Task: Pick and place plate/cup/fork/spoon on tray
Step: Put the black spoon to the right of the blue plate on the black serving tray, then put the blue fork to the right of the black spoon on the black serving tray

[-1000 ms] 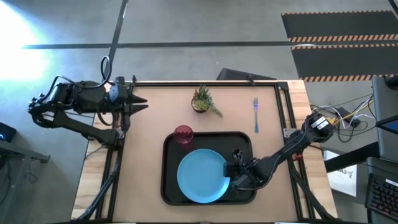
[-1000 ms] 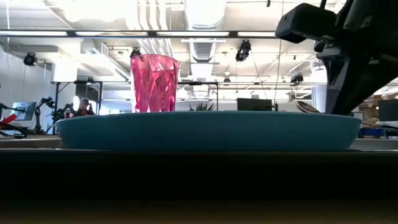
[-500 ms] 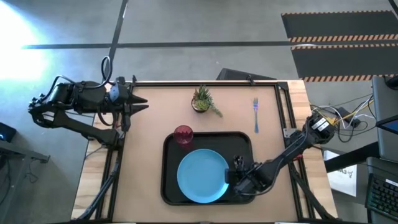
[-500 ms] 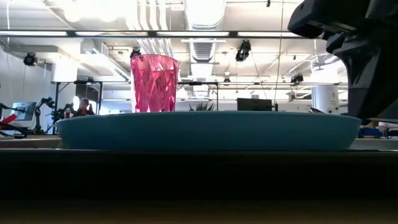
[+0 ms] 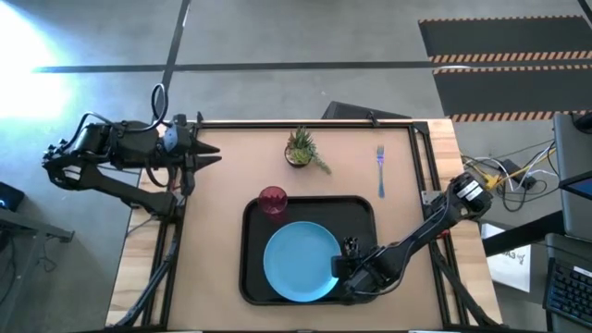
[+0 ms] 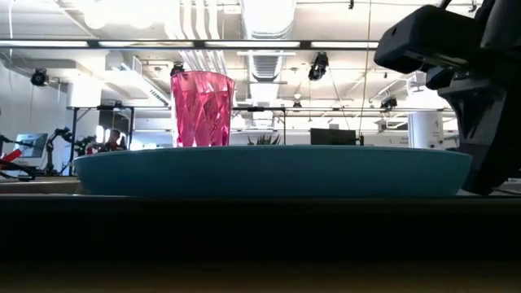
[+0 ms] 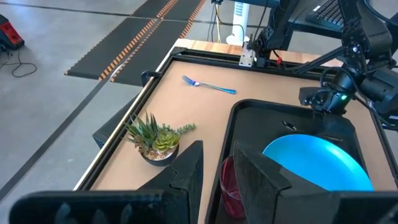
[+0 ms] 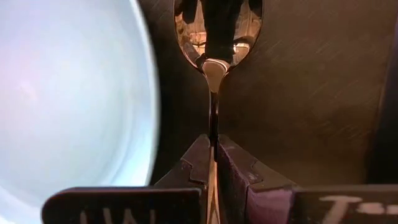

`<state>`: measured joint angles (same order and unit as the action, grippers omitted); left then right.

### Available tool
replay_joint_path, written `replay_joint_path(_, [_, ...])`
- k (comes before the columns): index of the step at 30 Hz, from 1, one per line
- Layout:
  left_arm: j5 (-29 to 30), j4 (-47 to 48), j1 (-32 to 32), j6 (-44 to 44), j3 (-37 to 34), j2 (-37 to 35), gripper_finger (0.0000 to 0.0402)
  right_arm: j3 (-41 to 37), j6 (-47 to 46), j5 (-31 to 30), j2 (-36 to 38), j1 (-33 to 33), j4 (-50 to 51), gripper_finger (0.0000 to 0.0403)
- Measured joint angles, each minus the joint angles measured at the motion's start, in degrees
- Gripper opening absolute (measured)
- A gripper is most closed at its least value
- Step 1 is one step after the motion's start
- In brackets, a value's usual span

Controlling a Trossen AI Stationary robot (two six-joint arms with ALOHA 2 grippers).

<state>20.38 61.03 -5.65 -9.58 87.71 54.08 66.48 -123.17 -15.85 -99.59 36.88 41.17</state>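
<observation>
Right gripper (image 8: 212, 163): fingers clenched on the handle of the spoon (image 8: 216, 37), its bowl ahead of the fingertips over the tray (image 8: 298, 93), the plate (image 8: 68, 93) just beside them. Left gripper (image 7: 216, 171): fingers parted, grasping nothing, parked off the worktop's edge. Risk: a tilted release could drop the spoon onto the plate rim; fork (image 5: 379, 168) is not yet on the tray.

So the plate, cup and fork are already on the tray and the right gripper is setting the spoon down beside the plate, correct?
Not quite: the fork lies on the bare table, off the tray, as the high view shows. The plate and cup are on the tray, and the right gripper holds the spoon beside the plate.
</observation>
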Motion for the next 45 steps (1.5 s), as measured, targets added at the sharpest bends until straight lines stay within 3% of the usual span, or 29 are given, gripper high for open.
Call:
replay_joint_path(14, [0.0,0.0,0.0,0.0,0.0,-0.1,0.0073,-0.1,0.2,-0.2,0.1,0.0,0.3,0.0012])
replay_joint_path(39, [0.0,0.0,0.0,0.0,0.0,0.0,0.0073,-0.1,2.4,-0.9,1.0,-0.1,1.7,0.0063])
replay_joint_path(42, [0.0,0.0,0.0,0.0,0.0,0.0,0.0073,0.4,2.8,-4.3,2.2,-0.2,5.2,0.0063])
replay_joint_path(45, [0.0,-0.1,0.0,0.0,0.0,0.0,0.0073,0.7,4.5,-11.6,4.6,-0.3,7.1,0.0061])
